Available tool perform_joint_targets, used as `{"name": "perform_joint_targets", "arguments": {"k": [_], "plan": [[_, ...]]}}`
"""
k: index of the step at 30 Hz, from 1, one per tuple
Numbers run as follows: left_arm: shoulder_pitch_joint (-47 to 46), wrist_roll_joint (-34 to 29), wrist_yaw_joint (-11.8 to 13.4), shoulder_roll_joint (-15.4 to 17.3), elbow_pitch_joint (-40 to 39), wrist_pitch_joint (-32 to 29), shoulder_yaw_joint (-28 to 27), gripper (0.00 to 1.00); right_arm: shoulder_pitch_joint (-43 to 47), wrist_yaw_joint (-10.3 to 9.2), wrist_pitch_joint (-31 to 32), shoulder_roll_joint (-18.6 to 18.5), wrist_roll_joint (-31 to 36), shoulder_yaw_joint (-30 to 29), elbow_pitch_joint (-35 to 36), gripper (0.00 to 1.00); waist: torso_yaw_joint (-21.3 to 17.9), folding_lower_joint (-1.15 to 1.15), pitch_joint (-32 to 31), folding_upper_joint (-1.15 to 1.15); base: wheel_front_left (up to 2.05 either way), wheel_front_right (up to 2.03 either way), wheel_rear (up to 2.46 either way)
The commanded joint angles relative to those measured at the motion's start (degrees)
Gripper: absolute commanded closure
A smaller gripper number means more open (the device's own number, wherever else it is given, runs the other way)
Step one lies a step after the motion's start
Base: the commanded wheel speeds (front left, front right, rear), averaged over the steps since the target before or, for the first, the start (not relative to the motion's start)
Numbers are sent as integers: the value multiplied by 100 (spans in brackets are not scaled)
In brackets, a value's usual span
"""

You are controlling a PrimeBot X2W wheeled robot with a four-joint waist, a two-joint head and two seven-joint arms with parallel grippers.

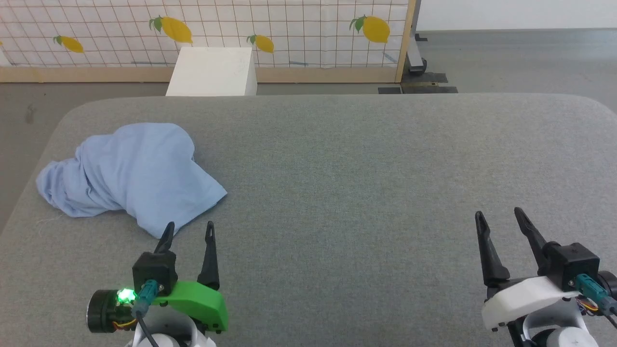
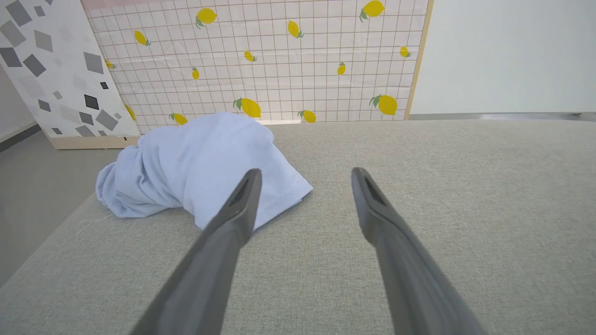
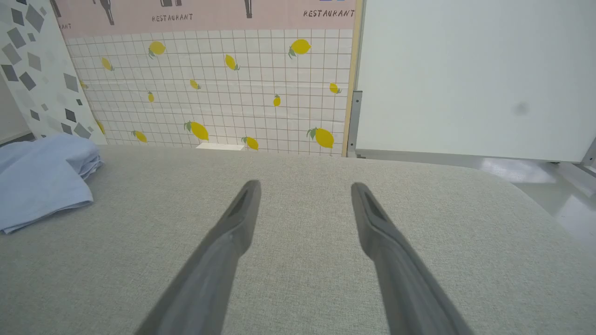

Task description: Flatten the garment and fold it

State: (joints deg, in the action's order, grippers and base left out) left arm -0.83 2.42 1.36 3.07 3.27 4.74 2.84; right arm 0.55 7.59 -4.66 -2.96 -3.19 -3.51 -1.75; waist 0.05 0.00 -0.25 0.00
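Note:
The garment (image 1: 130,173) is a light blue heap, bunched up at the left of the grey table (image 1: 366,168); a hemmed corner points toward the table's middle. Its collar and lettering are hidden in the folds. My left gripper (image 1: 189,229) stands open just in front of the heap's near edge, with nothing between its fingers. In the left wrist view the garment (image 2: 195,163) lies ahead and to the left of my left gripper (image 2: 305,177). My right gripper (image 1: 499,216) is open over bare cloth at the lower right. In the right wrist view, my right gripper (image 3: 305,188) has the garment (image 3: 42,177) far off to its left.
A white box (image 1: 212,72) stands on the floor behind the table. A lemon-patterned screen (image 1: 217,29) on a wooden frame closes the back. Grey floor lies to the left of the table and beyond its far right corner.

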Motion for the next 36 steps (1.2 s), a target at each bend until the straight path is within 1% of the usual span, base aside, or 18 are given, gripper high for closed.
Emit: {"name": "perform_joint_targets", "arguments": {"k": [1, 36], "plan": [[-17, 46, 36, -7, 33, 66, 24, 0, 111, -3, -69, 4, -55, -32, -27, 0, 1, 0, 2, 0, 0, 0, 0], [-100, 212, 186, -12, 326, 504, 236, 0, 230, -6, -509, 6, -260, -273, -190, 0, 31, 0, 53, 0, 0, 0, 0]]}}
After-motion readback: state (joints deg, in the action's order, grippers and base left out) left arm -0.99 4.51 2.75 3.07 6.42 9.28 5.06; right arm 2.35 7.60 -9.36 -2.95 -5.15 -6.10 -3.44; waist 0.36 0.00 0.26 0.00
